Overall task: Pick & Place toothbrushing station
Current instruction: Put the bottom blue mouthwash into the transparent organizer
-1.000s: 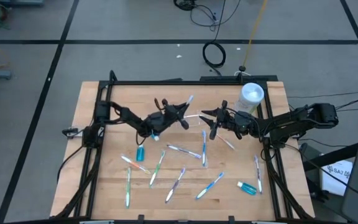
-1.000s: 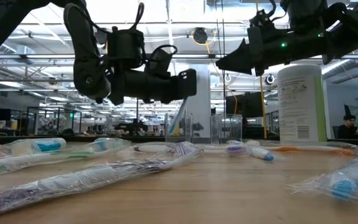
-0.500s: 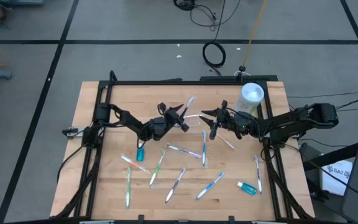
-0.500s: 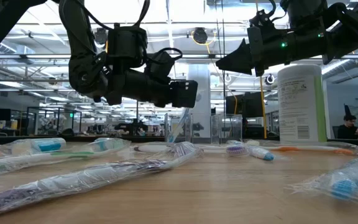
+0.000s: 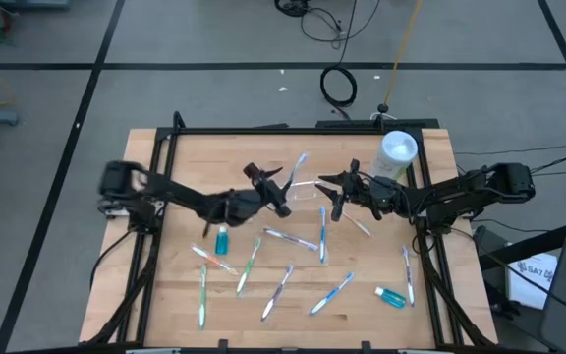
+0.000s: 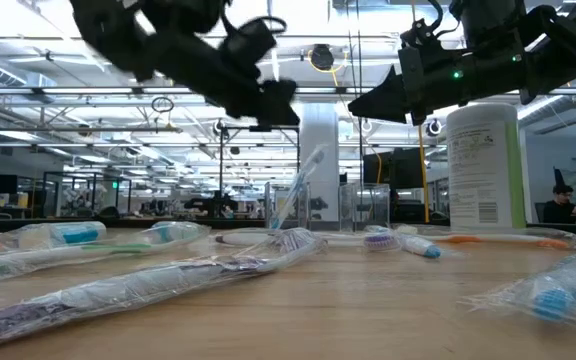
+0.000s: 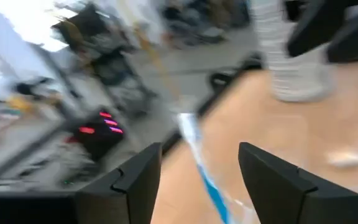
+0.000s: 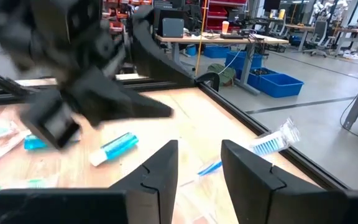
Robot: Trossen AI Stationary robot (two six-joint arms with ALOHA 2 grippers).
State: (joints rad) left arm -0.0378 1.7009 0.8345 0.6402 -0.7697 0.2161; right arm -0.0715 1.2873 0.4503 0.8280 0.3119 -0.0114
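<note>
A small clear cup (image 5: 306, 189) (image 6: 290, 210) stands on the wooden table (image 5: 165, 295) between my two grippers. One wrapped toothbrush (image 5: 299, 165) (image 6: 301, 182) (image 7: 194, 152) (image 8: 271, 143) stands in it, head up, leaning on the rim. My left gripper (image 5: 273, 190) (image 6: 268, 100) (image 7: 197, 186) is open, up and to the left of the cup, touching nothing. My right gripper (image 5: 329, 194) (image 6: 363, 102) (image 8: 199, 180) hovers to the right of the cup and higher, its fingers apart with nothing between them. Several wrapped toothbrushes (image 5: 249, 265) (image 6: 138, 285) and teal tubes (image 5: 222, 239) (image 5: 393, 297) lie flat on the near half.
A tall white cylindrical container (image 5: 398, 149) (image 6: 483, 165) stands at the far right, behind my right arm. A black frame (image 5: 293, 129) runs along the table's far and side edges. Loose toothbrushes (image 5: 322, 236) lie just near of the cup.
My left gripper has opened and let go of the toothbrush, which stays leaning in the cup. The gripper has then risen, rolled and drawn back toward the table's left edge.
</note>
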